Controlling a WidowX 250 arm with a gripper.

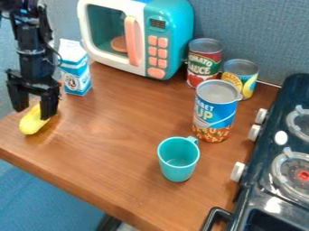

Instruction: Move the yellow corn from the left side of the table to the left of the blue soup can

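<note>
At desk (114, 149)'s left side, black tool (34, 113) open, fingers apart just over yellow toy (30, 123), near milk carton (75, 74). Off-centre squeeze could pinch toy unevenly, rolling it off nearby edge.

Red can (204, 63) "TOMATO SAUCE", blue can (216, 111) "UP"

Near your gripper (34, 113) stands a milk carton (75, 72); farther off, a toy microwave (110, 37); well apart, three food cans (215, 108), a turquoise mug (177, 163), a toy stove (269, 155).
</note>
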